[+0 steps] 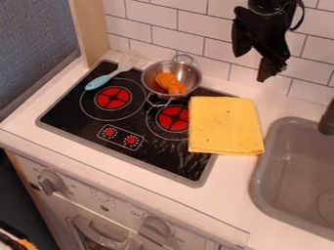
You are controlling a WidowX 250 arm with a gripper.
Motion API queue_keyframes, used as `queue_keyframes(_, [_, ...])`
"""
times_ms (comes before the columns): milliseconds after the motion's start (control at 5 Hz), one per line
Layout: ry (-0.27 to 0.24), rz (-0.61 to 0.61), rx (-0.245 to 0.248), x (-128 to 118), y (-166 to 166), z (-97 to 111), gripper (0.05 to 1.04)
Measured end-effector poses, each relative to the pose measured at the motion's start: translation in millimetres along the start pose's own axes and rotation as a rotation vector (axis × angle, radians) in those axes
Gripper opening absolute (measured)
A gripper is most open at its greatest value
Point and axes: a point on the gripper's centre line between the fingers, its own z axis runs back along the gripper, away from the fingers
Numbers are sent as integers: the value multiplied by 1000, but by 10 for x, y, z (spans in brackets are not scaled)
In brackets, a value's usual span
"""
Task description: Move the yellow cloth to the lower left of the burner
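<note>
White tiles (163, 19) stand behind the counter (228, 195), where the yellow cloth (225, 126) lies flat, half over the right edge of the stove top (75, 122). It hides a bit of the right burner (173, 118). In my view, the gripper (252, 67) is up by the tiles, wide apart, with nothing in it. The cloth is down and a little left of it, toward the counter's front edge. It looks a bit longer from back to front, so I think I should pinch its back edge first.
</note>
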Motion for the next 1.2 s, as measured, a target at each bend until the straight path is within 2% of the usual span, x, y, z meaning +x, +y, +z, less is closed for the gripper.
queue_keyframes(200, [40,-5,-19,-80,-56,-151,1000])
queue_keyframes(600, [123,-18,-114,-320,-354,-323,1000])
queue_keyframes(800, [179,-1,-171,-543,-507,-415,1000])
queue_keyframes(1000, [234,31,-174,-728,-510,-517,1002])
queue_keyframes(1200, [256,31,-163,-817,-497,-540,1001])
